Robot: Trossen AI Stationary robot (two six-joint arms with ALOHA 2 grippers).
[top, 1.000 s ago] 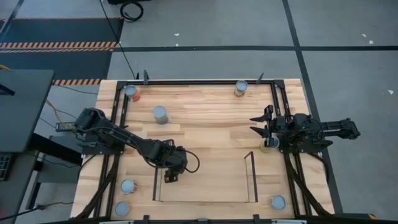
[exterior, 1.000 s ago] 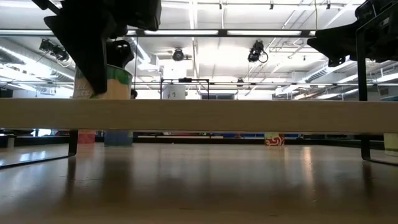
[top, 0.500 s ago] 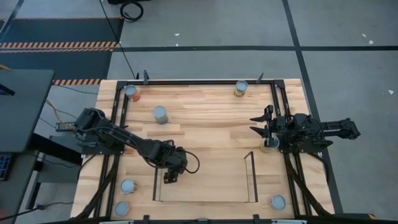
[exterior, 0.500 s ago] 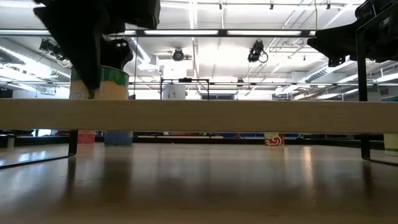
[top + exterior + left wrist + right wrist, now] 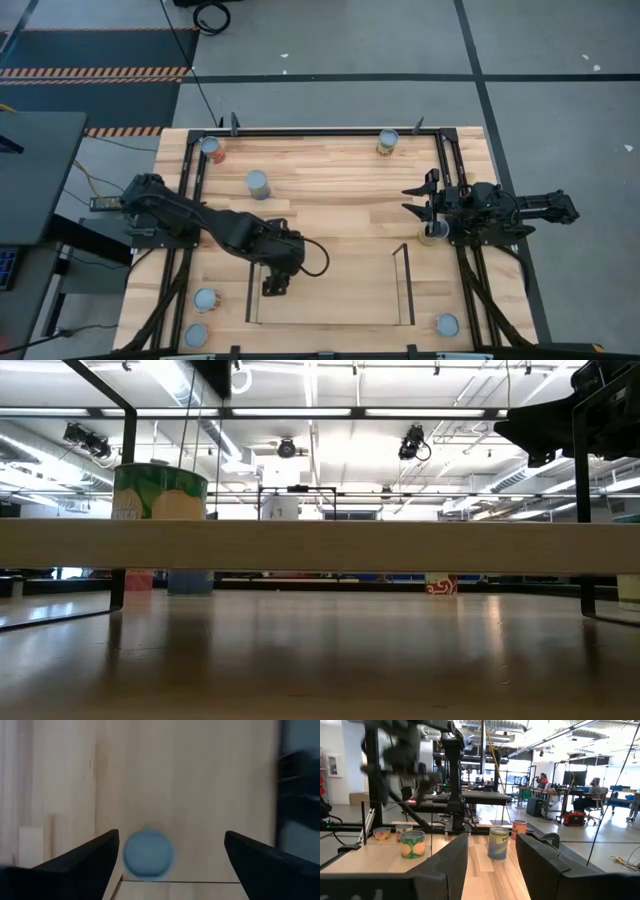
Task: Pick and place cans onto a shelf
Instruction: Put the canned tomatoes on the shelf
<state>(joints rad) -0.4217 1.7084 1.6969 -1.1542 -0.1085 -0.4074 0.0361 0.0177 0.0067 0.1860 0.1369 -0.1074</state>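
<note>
**Left hand lifted clear of a can set on the shelf**

The surface carries the shelf at its near edge. The shelf holds one can, green-labelled, standing alone at its left end. The left hand, fingers spread and empty, has risen above it since a moment ago: this placement appears complete. The right hand waits beside another can, fingers apart. Other cans stay scattered on the surface.

A light-wood desk stands on a grey floor crossed by dark lines. A black coiled cable lies on the floor beyond it. Hazard-striped tape edges a dark mat. Ceiling strip lights glow overhead, and seated people work at far workstations.
</note>
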